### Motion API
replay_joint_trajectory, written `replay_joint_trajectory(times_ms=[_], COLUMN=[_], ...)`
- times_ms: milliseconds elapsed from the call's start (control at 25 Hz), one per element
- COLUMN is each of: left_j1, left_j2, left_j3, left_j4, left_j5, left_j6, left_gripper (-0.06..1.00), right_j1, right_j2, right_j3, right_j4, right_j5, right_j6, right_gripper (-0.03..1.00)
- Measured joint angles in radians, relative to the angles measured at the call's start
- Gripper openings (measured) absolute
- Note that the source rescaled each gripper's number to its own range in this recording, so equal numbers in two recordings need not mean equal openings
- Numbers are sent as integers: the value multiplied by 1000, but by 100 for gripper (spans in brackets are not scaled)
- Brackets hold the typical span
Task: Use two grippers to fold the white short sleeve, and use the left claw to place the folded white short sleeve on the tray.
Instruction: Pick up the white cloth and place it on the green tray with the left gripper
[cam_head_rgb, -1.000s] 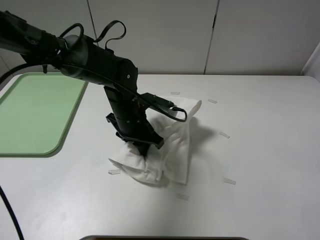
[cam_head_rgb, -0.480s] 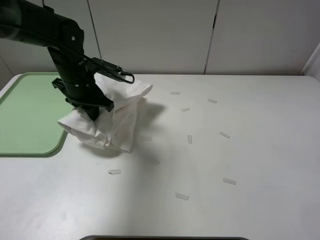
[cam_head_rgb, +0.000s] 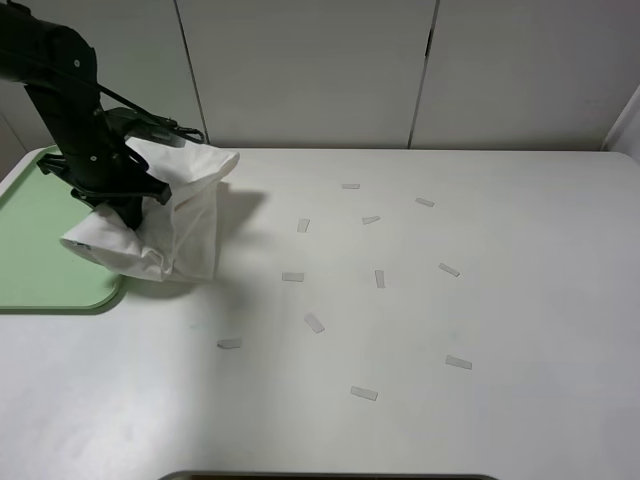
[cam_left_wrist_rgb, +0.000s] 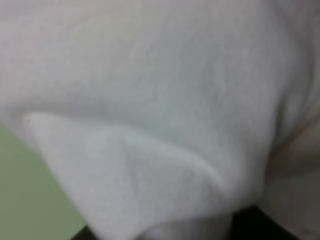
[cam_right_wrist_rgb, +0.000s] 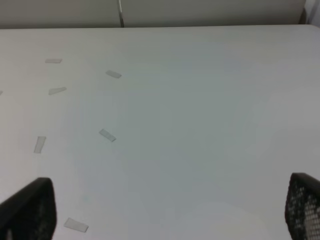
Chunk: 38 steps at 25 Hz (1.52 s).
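Shirt (cam_head_rgb: 170, 215) now nearer tray (cam_head_rgb: 40, 240)

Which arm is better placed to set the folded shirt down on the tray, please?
The left. Its end effector already grips the bundled white shirt at the tray edge, while the right end effector is open, over bare table among paper scraps.

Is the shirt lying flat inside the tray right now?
No, the shirt hangs bunched from the left end effector, straddling the tray edge and table.
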<state>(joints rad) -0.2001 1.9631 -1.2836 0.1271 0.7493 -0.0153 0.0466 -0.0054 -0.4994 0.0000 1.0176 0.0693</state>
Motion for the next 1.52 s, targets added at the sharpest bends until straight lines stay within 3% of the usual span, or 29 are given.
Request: replay_joint_trajectory(times_ms=[520, 960, 1240, 1520], left_j1=[124, 214, 256, 258], left_j2=[0, 0, 0, 0], left_j3=[0, 0, 0, 0], left_j4=[5, 158, 186, 224], left_j5=[7, -33, -123, -135], left_j6=[57, 63, 63, 115], left_gripper=[27, 27, 26, 26], right_j1=[0, 0, 0, 0], right_j2=[0, 0, 0, 0], right_j3=[0, 0, 0, 0], right_j4=[0, 0, 0, 0], right_j5=[0, 0, 0, 0], right_j6=[0, 0, 0, 0], right_gripper=[100, 100, 100, 100])
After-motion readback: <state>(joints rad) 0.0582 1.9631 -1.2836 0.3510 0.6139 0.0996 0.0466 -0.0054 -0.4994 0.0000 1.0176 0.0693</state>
